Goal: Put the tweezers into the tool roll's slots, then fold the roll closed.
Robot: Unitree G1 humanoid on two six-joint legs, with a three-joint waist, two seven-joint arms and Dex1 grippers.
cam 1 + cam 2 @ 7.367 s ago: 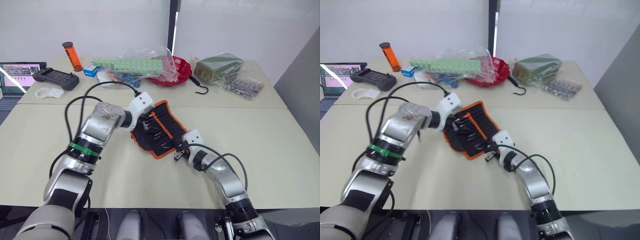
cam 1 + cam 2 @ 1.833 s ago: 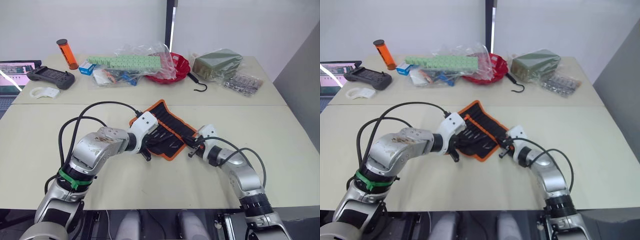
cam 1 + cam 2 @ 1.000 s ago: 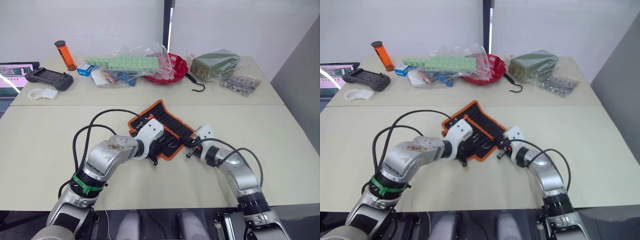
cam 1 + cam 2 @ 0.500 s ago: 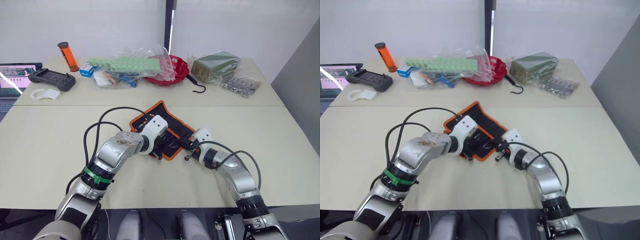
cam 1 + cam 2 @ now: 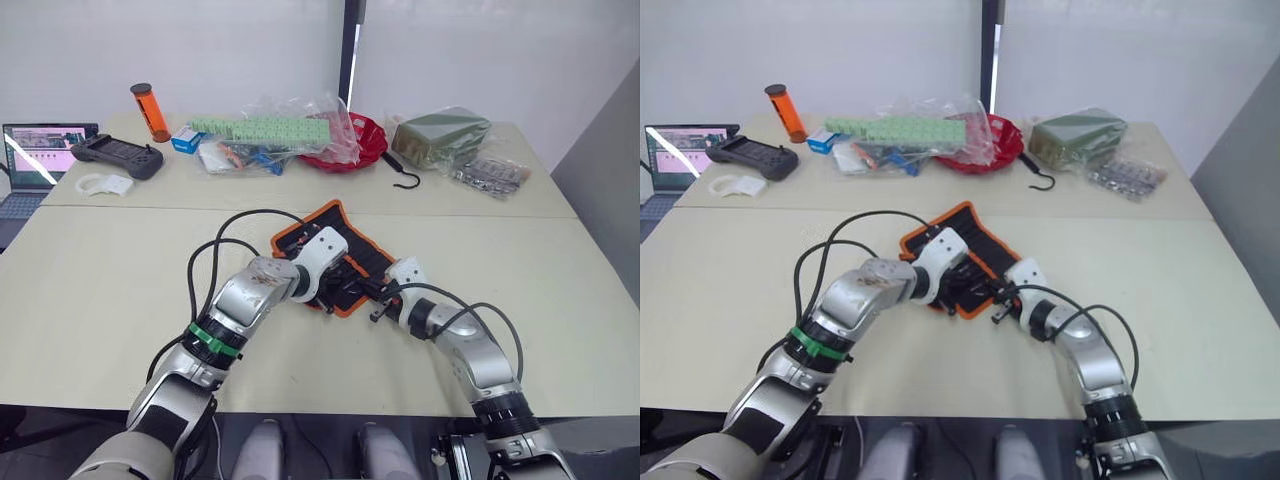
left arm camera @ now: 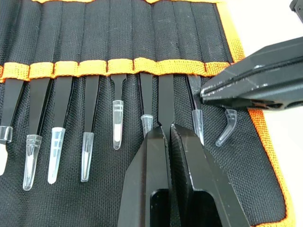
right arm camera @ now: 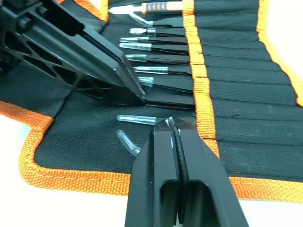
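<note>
The right gripper (image 7: 171,124) is down on the near end of the tool roll (image 5: 352,270), its fingers (image 7: 161,156) clenched together with the tips on the black fabric just in front of the orange band, at the last pair of tweezers. Whether anything is pinched between them cannot be told. Just beside it, the left gripper (image 6: 166,130) also has its fingers (image 6: 149,165) pressed together, tips resting on one wide tweezer whose shaft runs under the band into its slot. The two grippers' tips lie near each other on the roll.

The roll lies open and flat on the pale surface (image 5: 120,290), turned at an angle, orange trim all round. The tweezers (image 6: 87,142) lie side by side in a row, their upper ends tucked into the slots (image 6: 118,38) beyond the orange band, their points capped with clear sleeves on the open fabric. One curved clear cap (image 6: 226,126) lies at the end of the row, near the orange edge.

Farther back lie a black hook (image 5: 398,175), a red bowl (image 5: 362,140) partly under clear bags, a green packet (image 5: 440,132), an orange tube (image 5: 150,112), a black controller (image 5: 112,155) and a laptop (image 5: 35,160).
</note>
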